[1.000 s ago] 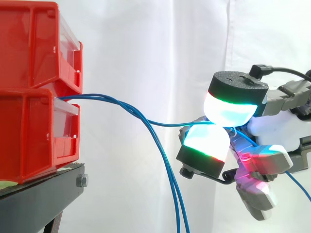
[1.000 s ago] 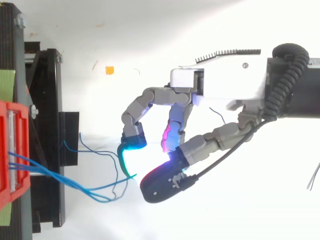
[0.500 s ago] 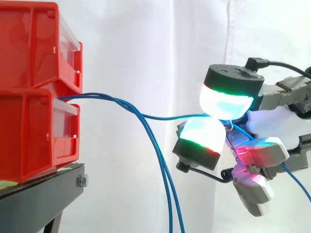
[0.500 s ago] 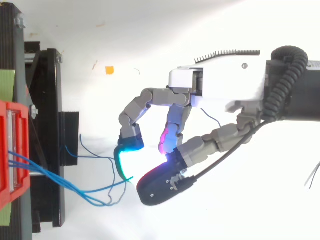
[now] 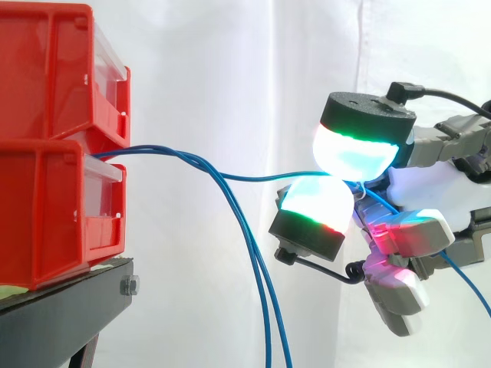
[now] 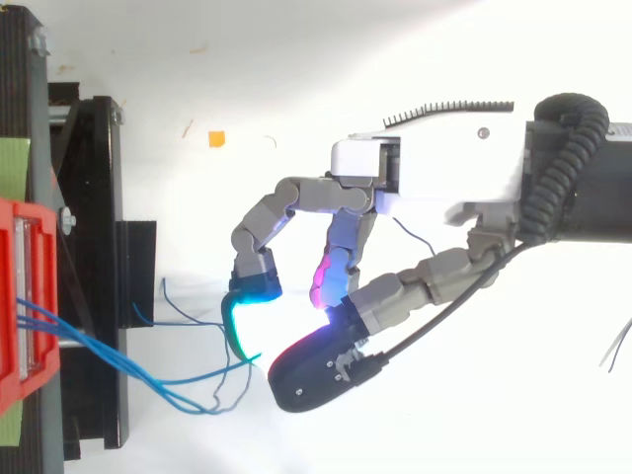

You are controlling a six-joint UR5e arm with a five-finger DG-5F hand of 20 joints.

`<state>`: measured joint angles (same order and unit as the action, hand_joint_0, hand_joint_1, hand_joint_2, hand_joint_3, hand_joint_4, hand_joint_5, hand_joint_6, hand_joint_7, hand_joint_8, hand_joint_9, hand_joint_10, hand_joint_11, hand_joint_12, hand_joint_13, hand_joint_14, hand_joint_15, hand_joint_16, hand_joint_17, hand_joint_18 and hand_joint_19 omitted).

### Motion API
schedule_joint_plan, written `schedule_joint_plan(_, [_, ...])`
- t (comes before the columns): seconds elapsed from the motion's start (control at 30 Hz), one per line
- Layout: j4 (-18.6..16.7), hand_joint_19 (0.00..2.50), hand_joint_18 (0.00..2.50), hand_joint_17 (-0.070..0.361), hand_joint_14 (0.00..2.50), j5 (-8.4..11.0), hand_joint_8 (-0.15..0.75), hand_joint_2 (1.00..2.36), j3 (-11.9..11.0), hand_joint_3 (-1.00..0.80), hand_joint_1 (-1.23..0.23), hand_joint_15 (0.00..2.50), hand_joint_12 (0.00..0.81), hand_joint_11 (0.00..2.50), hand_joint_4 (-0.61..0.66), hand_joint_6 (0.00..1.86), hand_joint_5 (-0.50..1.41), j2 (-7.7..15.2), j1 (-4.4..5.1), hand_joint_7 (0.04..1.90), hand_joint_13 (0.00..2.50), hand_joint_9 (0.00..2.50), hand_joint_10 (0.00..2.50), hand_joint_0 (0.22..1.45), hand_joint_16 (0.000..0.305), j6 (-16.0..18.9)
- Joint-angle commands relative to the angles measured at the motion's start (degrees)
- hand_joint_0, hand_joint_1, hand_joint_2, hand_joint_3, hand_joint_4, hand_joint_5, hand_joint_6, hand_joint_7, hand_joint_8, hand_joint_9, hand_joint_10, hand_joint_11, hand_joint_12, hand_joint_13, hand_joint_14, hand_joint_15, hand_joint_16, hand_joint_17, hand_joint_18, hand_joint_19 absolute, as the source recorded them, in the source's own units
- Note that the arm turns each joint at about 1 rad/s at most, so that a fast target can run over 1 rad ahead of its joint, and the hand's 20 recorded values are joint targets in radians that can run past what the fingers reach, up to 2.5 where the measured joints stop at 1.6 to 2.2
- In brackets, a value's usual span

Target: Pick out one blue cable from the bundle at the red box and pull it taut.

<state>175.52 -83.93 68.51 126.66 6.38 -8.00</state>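
Two red bins [image 5: 54, 153] are stacked on a black stand [image 5: 69, 307] at the left. A bundle of blue cables [image 5: 153, 151] comes out of the lower bin [image 6: 20, 296]. One blue cable [image 5: 253, 178] runs nearly level to the right, sagging slightly, and passes between two glowing pads [image 5: 314, 207]. My hand [image 5: 430, 192] is to the right of the bins with its thumb and a finger pinched on that cable. The other blue cables [image 5: 265, 299] droop down out of view. From above, the hand [image 6: 434, 178] reaches left and the cables [image 6: 158, 380] loop between it and the stand.
A white curtain hangs behind the work. The black stand [image 6: 94, 247] juts out past the bins toward the hand. A small orange scrap [image 6: 215, 138] lies on the white floor. A gap of open space lies between the bins and the fingertips.
The hand has shifted a little toward the bins and slightly upward, still pinching the blue cable. The cable's run to the bin stays slightly slack.
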Motion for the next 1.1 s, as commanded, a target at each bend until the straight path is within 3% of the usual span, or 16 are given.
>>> schedule_joint_plan(0.0, [0.0,0.56,1.02,0.12,0.02,0.08,0.314,1.02,0.0,-0.12,-0.77,0.6,0.387,0.76,-0.06,0.91,-0.06,0.0,0.03,1.09,1.2,1.46,0.03,0.61,0.053,0.0])
schedule_joint_plan(1.07, [0.0,0.55,1.01,0.121,0.02,0.08,0.318,1.02,0.0,-0.12,-0.78,0.61,0.387,0.75,-0.07,0.91,-0.06,0.1,-0.05,1.09,1.2,1.44,0.02,0.61,0.054,0.0])
